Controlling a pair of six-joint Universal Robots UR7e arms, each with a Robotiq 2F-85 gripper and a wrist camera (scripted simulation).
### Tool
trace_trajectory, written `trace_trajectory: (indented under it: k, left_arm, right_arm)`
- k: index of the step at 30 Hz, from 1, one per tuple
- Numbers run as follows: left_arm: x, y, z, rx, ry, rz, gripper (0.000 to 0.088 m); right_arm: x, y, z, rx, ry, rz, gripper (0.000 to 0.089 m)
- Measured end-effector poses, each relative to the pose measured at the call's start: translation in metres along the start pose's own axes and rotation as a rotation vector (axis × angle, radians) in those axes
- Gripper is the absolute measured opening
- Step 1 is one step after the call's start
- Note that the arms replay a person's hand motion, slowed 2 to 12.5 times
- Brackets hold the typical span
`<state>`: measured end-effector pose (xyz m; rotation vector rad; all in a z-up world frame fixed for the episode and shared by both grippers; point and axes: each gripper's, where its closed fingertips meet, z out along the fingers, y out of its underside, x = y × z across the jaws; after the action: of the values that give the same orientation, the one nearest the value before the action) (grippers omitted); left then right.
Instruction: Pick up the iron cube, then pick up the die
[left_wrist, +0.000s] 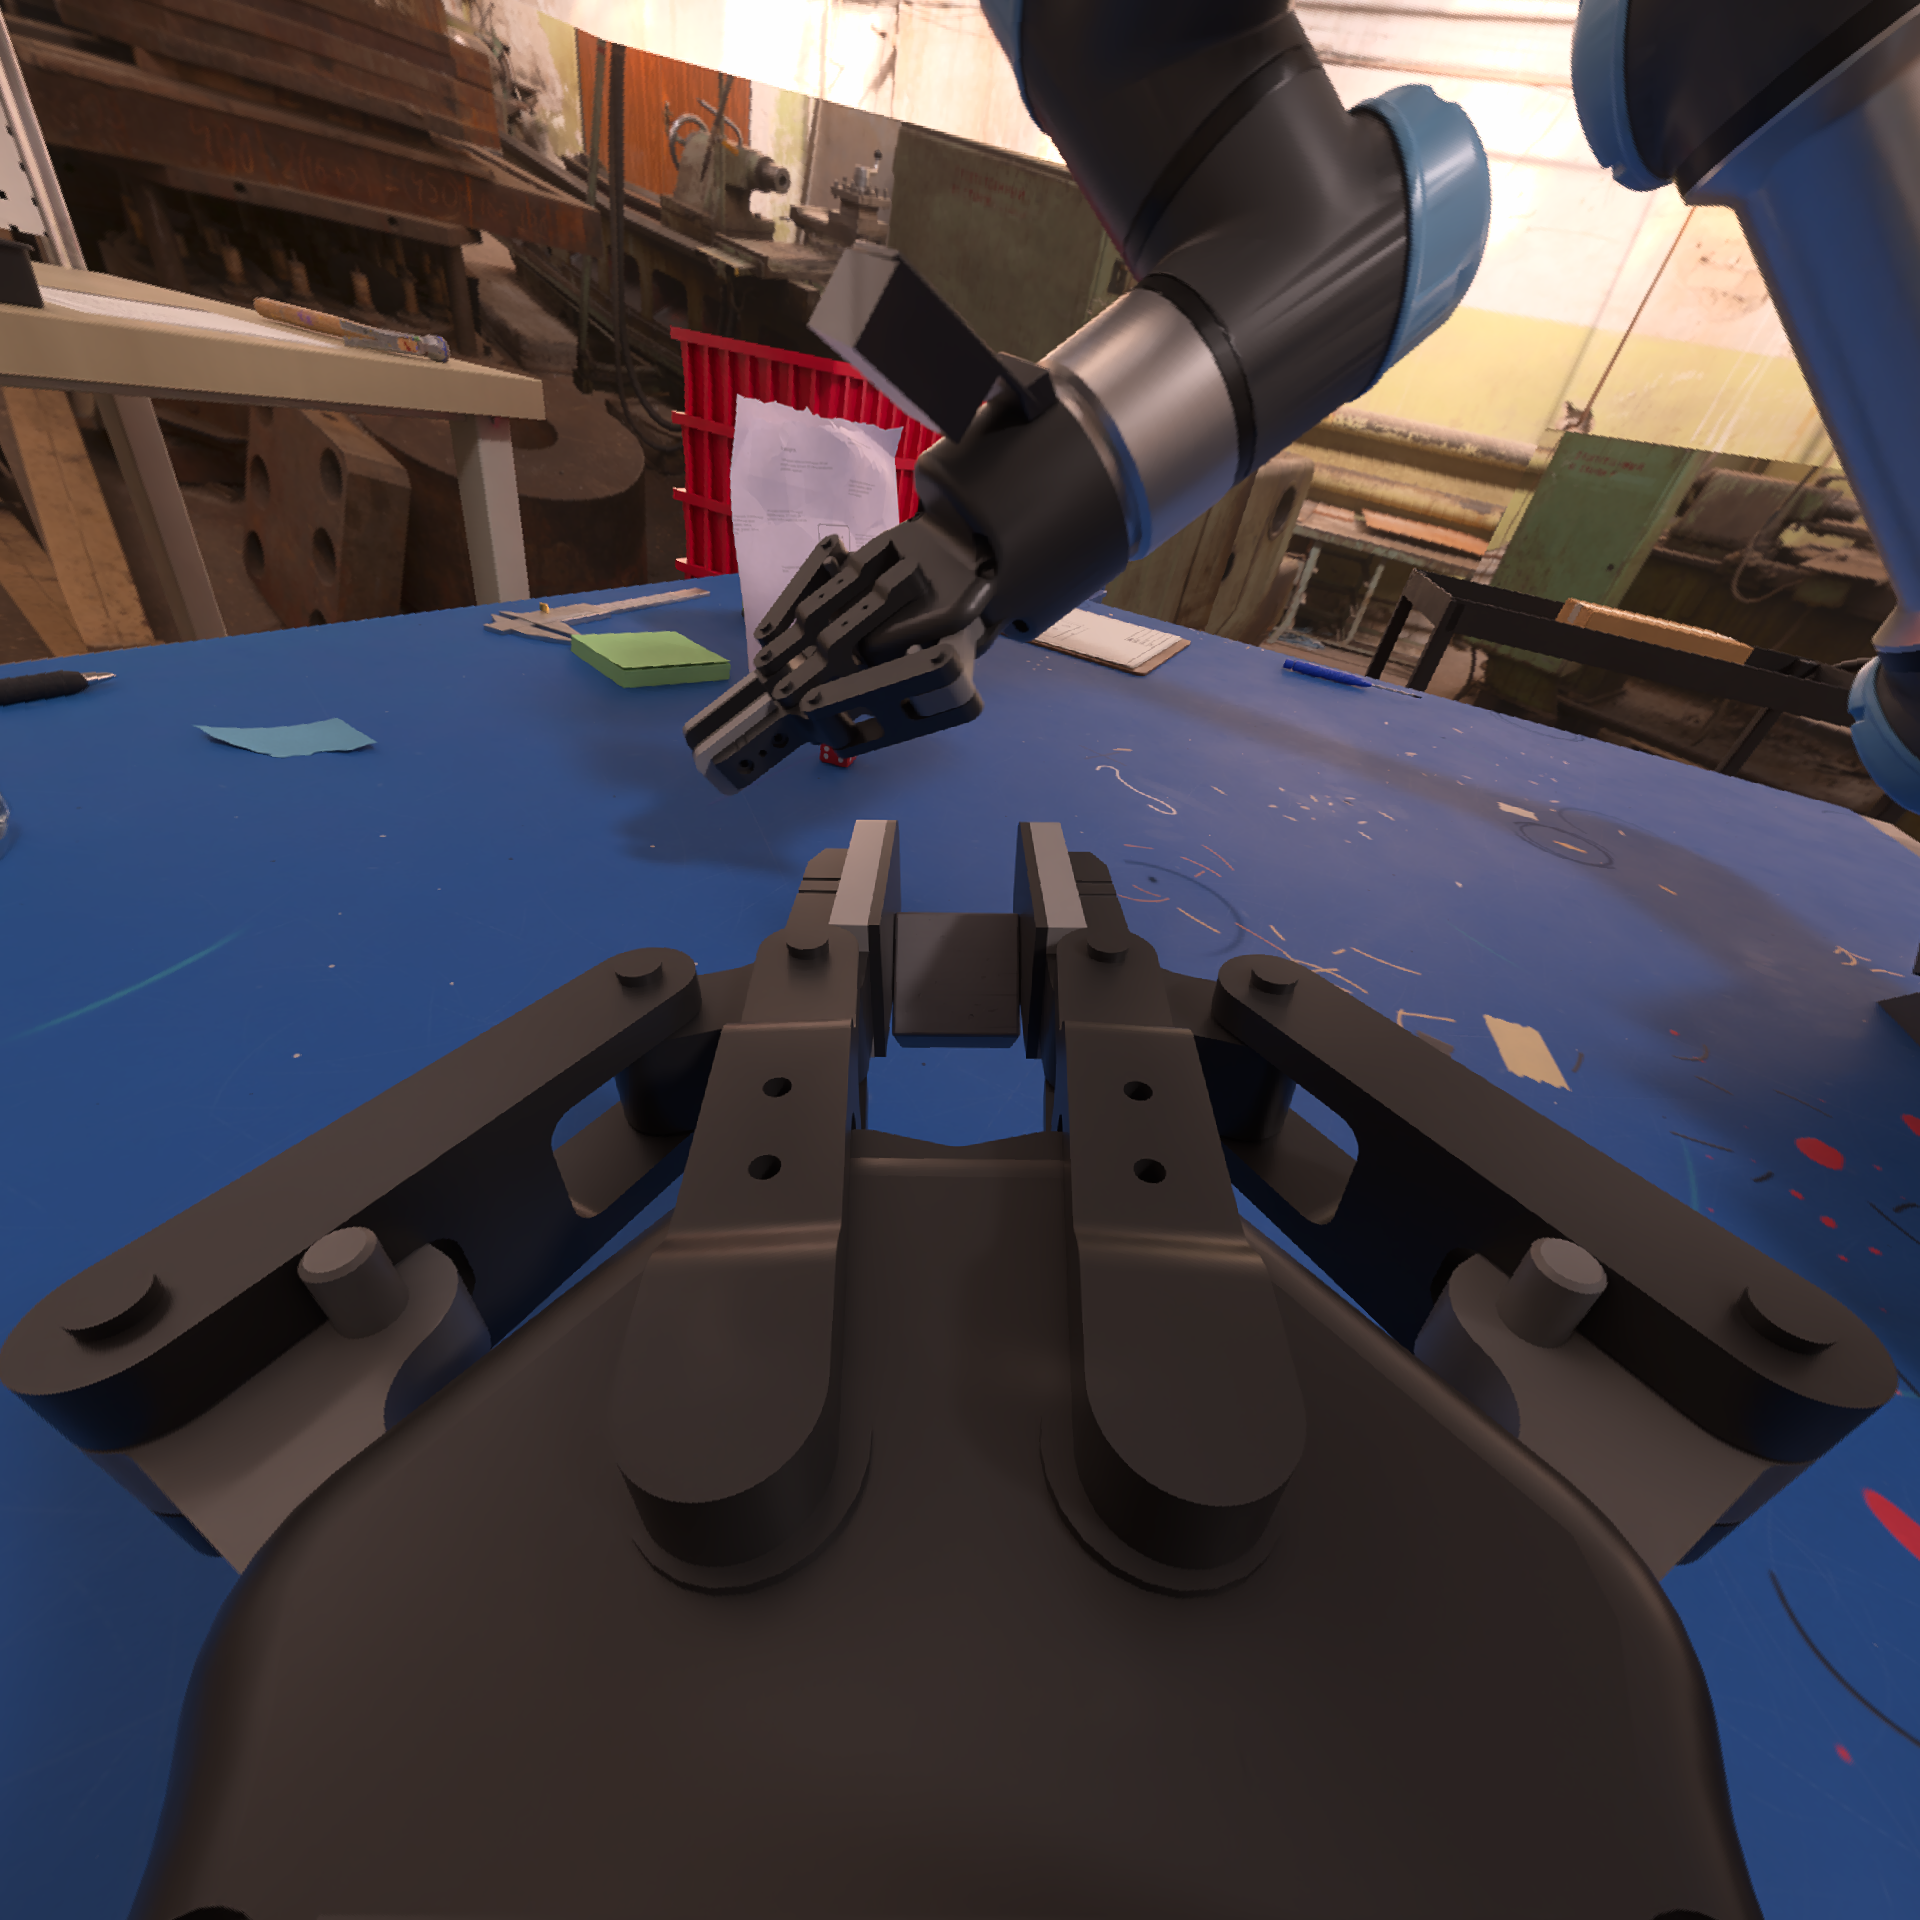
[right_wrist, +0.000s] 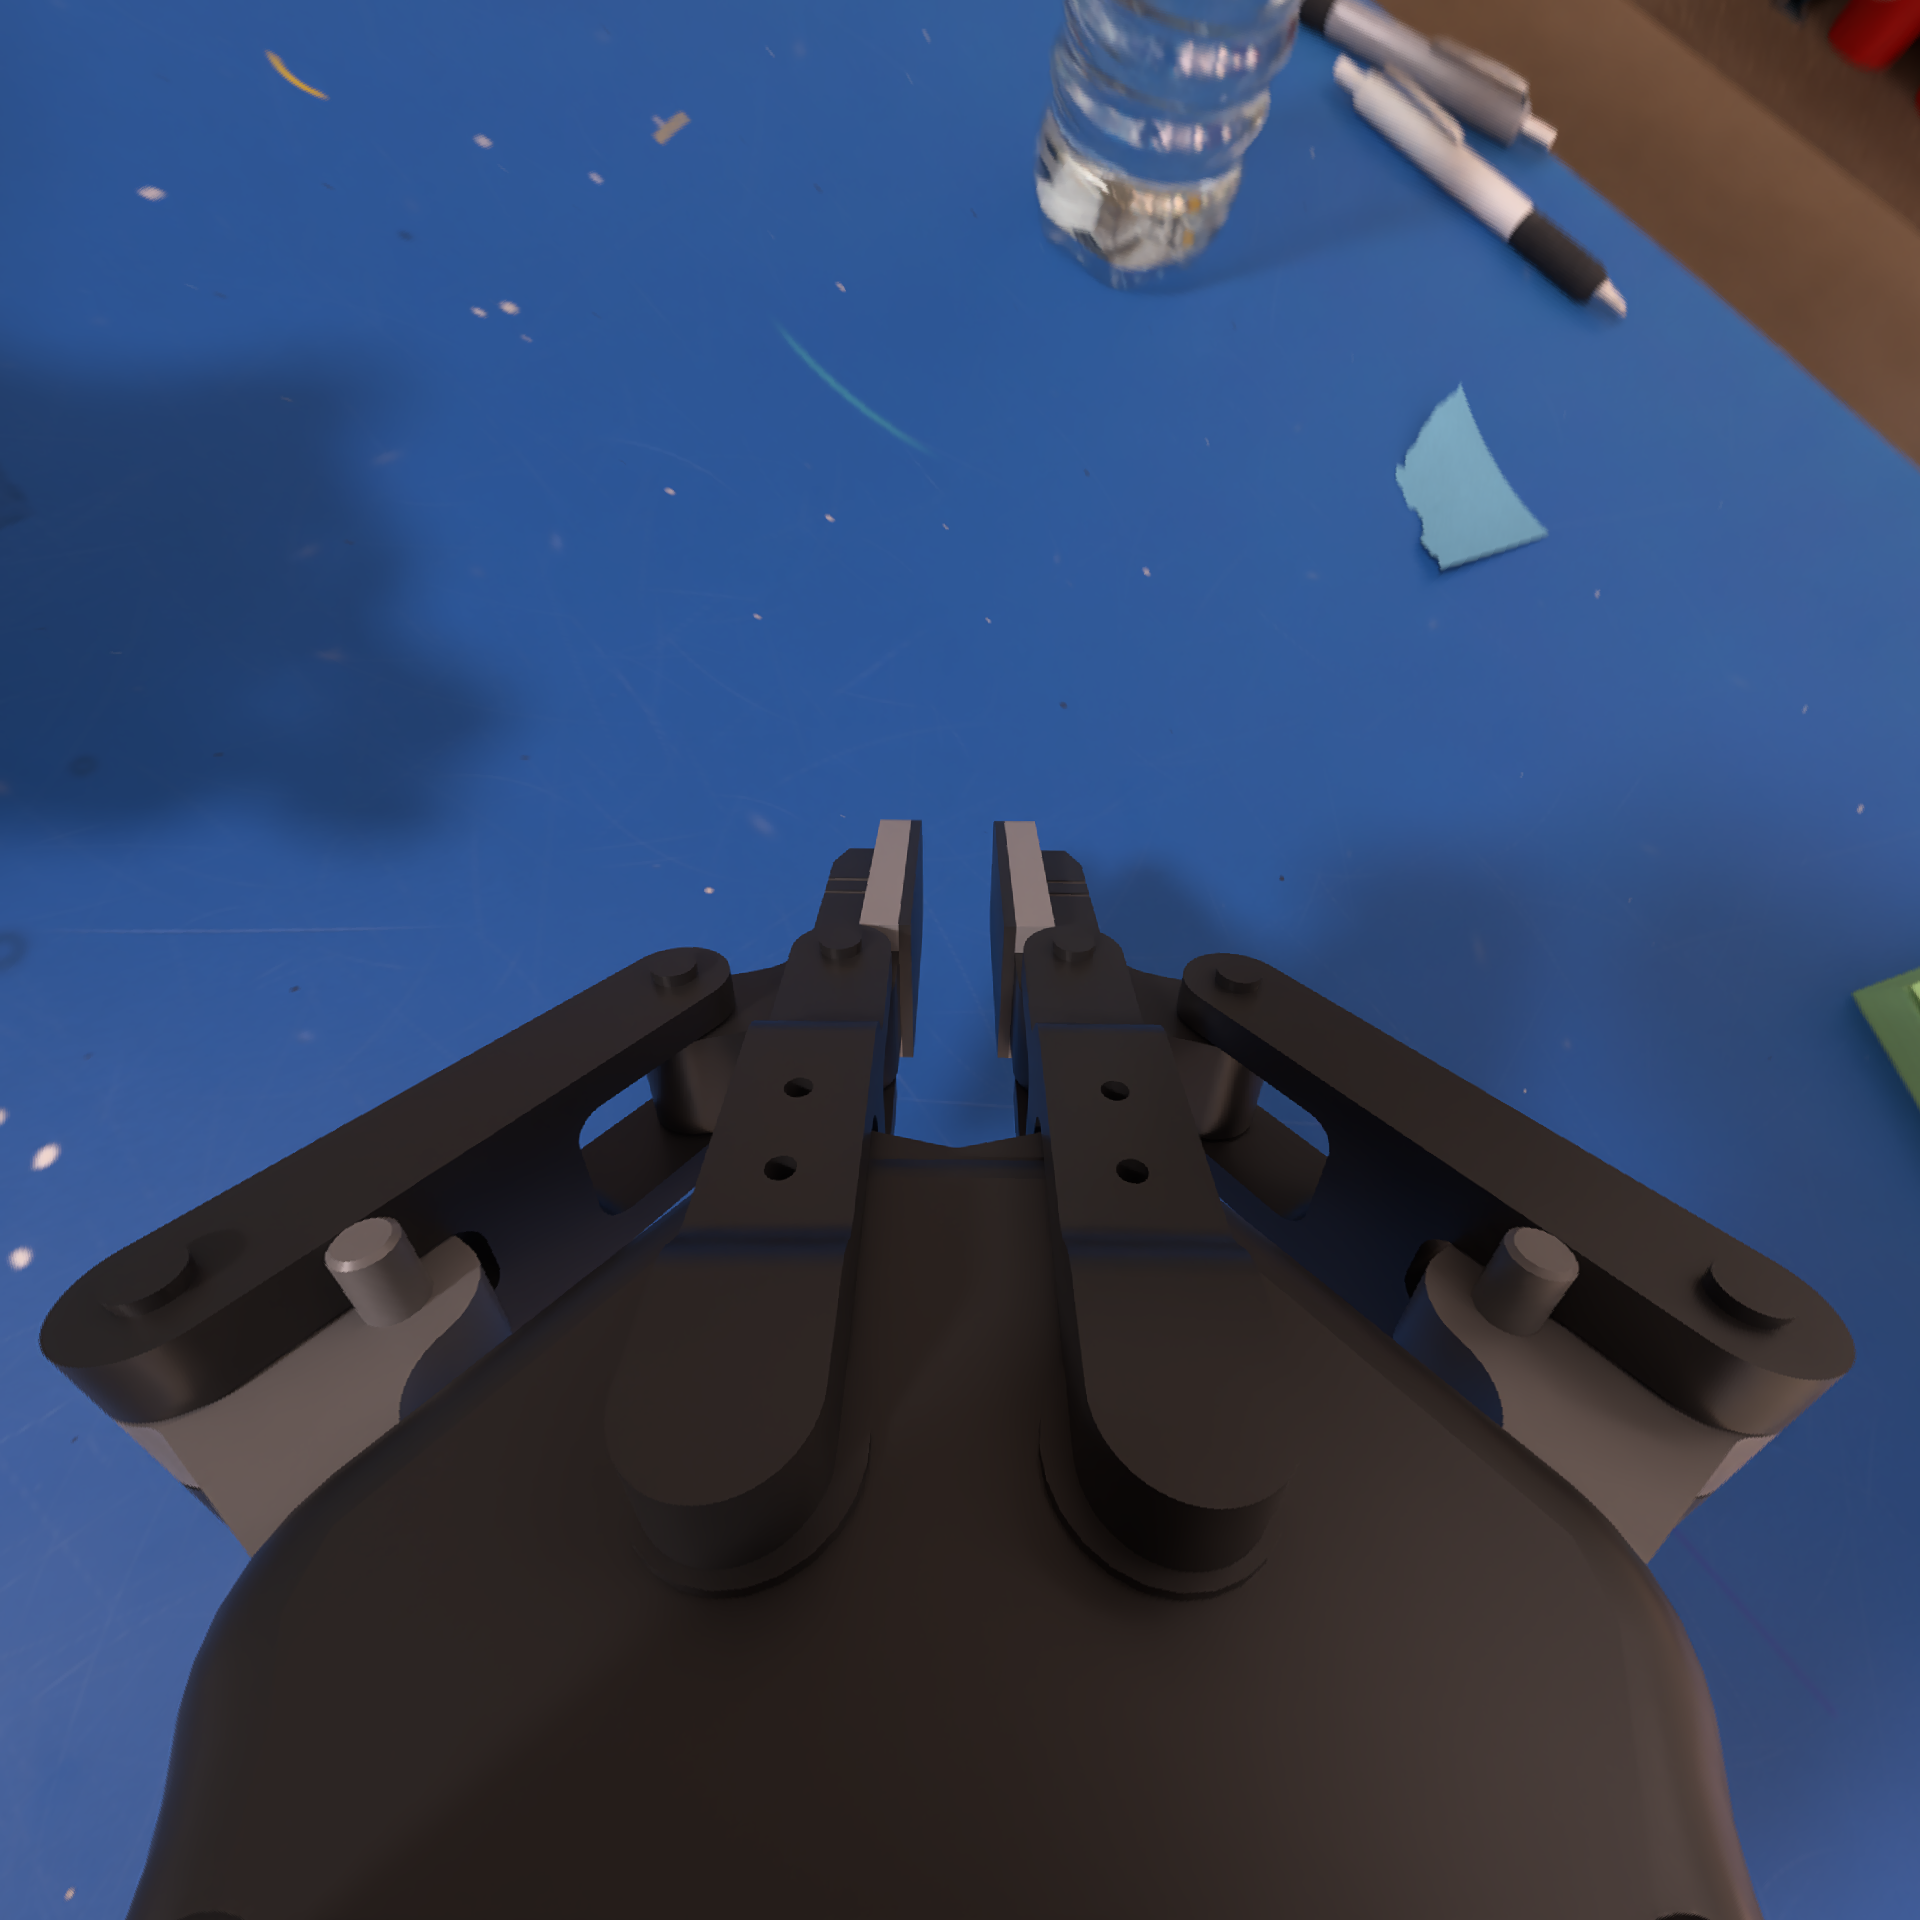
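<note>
My left gripper (left_wrist: 957, 868) is shut on the iron cube (left_wrist: 954, 977), a dark grey block held between its pads above the blue table (left_wrist: 364, 1039). The die (left_wrist: 836, 761) is small and red. It lies on the table farther off, half hidden behind my right gripper (left_wrist: 727, 753), which hangs low over the table. In the right wrist view my right gripper (right_wrist: 957, 883) is nearly shut, with only a narrow gap between the pads and nothing in it. The die does not show in that view.
A green pad (left_wrist: 649, 658), a torn blue paper scrap (left_wrist: 286, 736) and a caliper (left_wrist: 592, 613) lie far left. A clear water bottle (right_wrist: 1148, 135), two pens (right_wrist: 1475, 177) and the paper scrap (right_wrist: 1465, 488) lie beyond the right gripper. A red crate (left_wrist: 769, 436) stands behind the table.
</note>
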<state>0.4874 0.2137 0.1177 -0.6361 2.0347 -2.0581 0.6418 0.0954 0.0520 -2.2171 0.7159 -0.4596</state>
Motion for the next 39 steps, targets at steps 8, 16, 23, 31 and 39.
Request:
trace_trajectory:
  k: [8, 16, 23, 31, 39]
  left_arm:
    - [0.000, -0.004, 0.001, -0.004, 0.018, -0.005, 0.0201]
    - [0.004, -0.011, 0.004, 0.000, 0.054, -0.009, 0.0201]
    - [0.008, -0.017, 0.006, -0.003, 0.086, -0.005, 0.0201]
    - [0.014, -0.020, 0.009, -0.013, 0.111, 0.017, 0.0201]
    - [0.019, -0.021, 0.012, -0.027, 0.130, 0.031, 0.0201]
  right_arm:
    - [-0.023, -0.015, -0.031, 0.133, -0.039, -0.098, 0.0116]
    - [-0.043, -0.022, -0.062, 0.243, -0.056, -0.154, 0.0112]
    - [-0.062, -0.025, -0.088, 0.343, -0.078, -0.187, 0.0108]
    - [-0.077, -0.021, -0.110, 0.410, -0.078, -0.202, 0.0103]
    - [-0.086, -0.015, -0.124, 0.446, -0.074, -0.217, 0.0090]
